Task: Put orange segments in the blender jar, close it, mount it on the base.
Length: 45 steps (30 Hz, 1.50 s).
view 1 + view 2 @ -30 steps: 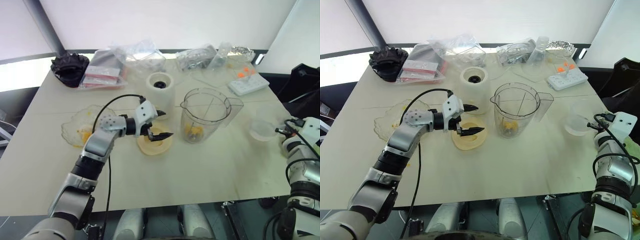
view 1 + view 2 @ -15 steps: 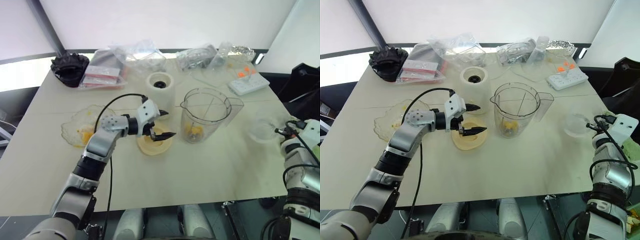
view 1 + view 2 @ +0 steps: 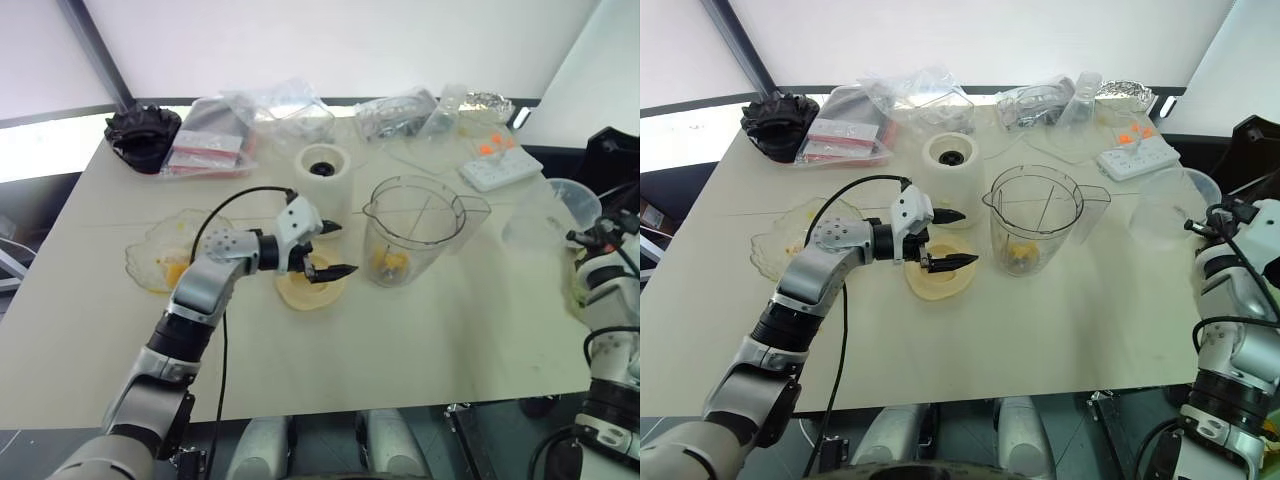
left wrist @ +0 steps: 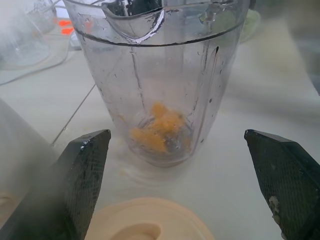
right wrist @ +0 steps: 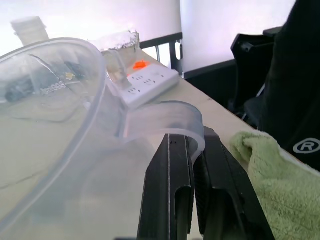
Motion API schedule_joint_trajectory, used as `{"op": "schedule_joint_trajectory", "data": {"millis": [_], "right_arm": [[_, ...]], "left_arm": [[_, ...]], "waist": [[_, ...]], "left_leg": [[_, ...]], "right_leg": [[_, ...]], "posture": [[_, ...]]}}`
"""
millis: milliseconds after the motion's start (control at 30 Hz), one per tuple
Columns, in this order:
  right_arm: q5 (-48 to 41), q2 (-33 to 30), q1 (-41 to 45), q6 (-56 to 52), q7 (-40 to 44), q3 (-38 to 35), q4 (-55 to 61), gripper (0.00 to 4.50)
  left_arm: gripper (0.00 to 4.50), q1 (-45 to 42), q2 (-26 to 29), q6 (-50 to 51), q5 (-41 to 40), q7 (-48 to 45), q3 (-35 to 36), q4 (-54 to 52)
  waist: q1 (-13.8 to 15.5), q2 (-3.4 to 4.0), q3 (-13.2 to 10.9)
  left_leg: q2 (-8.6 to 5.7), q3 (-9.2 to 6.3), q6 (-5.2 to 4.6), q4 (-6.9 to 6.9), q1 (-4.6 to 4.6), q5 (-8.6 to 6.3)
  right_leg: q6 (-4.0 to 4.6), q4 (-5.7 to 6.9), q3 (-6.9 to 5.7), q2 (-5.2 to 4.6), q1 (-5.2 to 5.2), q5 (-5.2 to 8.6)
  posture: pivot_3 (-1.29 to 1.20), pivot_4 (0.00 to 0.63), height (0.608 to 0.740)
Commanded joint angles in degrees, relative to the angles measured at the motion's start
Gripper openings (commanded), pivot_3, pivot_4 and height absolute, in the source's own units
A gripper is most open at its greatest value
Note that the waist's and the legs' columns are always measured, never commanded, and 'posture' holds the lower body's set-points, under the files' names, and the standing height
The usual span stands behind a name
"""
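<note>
left gripper (image 3: 336, 250) hangs well above the flat round cream lid (image 3: 308, 288) with its two black fingers wide apart and nothing between them. right in front of it stands the blender jar (image 3: 414, 228), a tall see-through plastic pot with a spout and a side handle. the orange segments (image 4: 157, 129) lie at the bottom of the jar, soft and wet looking. behind the gripper, close by, sits the base (image 3: 321, 171), a short round cream tub with a dark hole on top.

right gripper (image 5: 189, 165) is far off to the side by the table edge. its fingers are squeezed together on the thin tab of a large clear plastic jug (image 3: 562, 206), and the jug is up in the air. a soft green cloth (image 5: 260, 155) lies just beside it.

what could go wrong: the lid is smooth and flat, so the open fingers may slide off its edge. the jar is tall and light, so a bump from the arm could tip it and spill the fruit. the jug hangs by one little tab and could slip out
</note>
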State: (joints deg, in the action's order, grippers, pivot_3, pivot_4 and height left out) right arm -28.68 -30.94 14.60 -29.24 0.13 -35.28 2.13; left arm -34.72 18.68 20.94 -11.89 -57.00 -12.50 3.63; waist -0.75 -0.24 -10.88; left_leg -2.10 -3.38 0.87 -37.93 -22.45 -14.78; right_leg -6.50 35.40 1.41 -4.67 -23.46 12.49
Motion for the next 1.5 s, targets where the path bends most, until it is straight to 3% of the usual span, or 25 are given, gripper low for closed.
{"op": "schedule_joint_trajectory", "data": {"millis": [33, 400, 633, 1000, 1167, 1500], "right_arm": [[-3.95, -4.23, 1.99, -4.58, -0.23, -4.09, 9.21, 0.03], [-4.62, -18.87, 3.06, -16.85, 4.01, -3.72, 21.75, 0.03], [-2.61, -24.18, 4.96, -20.37, 6.09, -0.43, 25.92, 0.03], [5.89, -28.51, 6.48, -17.20, 10.39, 10.33, 28.51, 0.03], [9.08, -28.34, 8.78, -15.75, 11.81, 14.60, 28.24, 0.03], [17.12, -29.17, 11.77, -10.54, 16.01, 20.93, 25.78, 0.03]], "left_arm": [[4.50, -1.25, -0.26, -1.10, -1.75, 0.41, 1.59, -2.17], [4.50, -0.99, -3.16, -1.80, -4.78, 3.14, 3.90, -0.38], [4.50, -1.19, -4.21, -2.55, -4.73, 3.97, 3.75, 0.99], [4.50, -0.96, -4.13, -3.01, -4.40, 3.54, 2.98, 1.03], [4.50, -0.42, -3.71, -2.93, -4.39, 3.21, 2.84, 0.40], [4.50, -0.93, -3.67, -3.02, -4.23, 3.16, 2.63, 0.71]], "waist": [[0.03, 0.00, 0.00], [0.14, -0.01, -0.01], [0.16, -0.05, -0.04], [0.18, -0.05, -0.03], [0.18, -0.04, -0.03], [0.24, -0.05, -0.04]], "left_leg": [[0.00, 0.00, 0.00, 0.00, 0.00, 0.00], [0.04, -0.01, -0.04, 0.01, -0.08, -0.03], [0.04, 0.00, -0.08, 0.01, -0.12, -0.05], [0.04, 0.01, -0.10, 0.01, -0.44, -0.06], [0.00, 0.02, -0.09, -0.04, -0.91, -0.06], [-0.03, 0.03, -0.09, -0.03, -0.95, -0.06]], "right_leg": [[0.00, -0.01, 0.00, 0.00, 0.00, 0.00], [0.01, -0.15, -0.02, 0.00, -0.01, 0.02], [0.00, -0.23, -0.02, -0.01, -0.02, 0.03], [0.00, -0.27, -0.03, -0.03, -0.30, 0.02], [-0.17, -0.18, -0.03, -0.02, -0.86, -0.09], [-0.17, -0.21, -0.03, -0.02, -0.90, -0.09]], "posture": [[0.00, 0.150, 0.740], [0.00, 0.150, 0.740], [0.00, 0.150, 0.740], [0.00, 0.150, 0.740], [0.00, 0.150, 0.740], [0.00, 0.150, 0.740]]}}
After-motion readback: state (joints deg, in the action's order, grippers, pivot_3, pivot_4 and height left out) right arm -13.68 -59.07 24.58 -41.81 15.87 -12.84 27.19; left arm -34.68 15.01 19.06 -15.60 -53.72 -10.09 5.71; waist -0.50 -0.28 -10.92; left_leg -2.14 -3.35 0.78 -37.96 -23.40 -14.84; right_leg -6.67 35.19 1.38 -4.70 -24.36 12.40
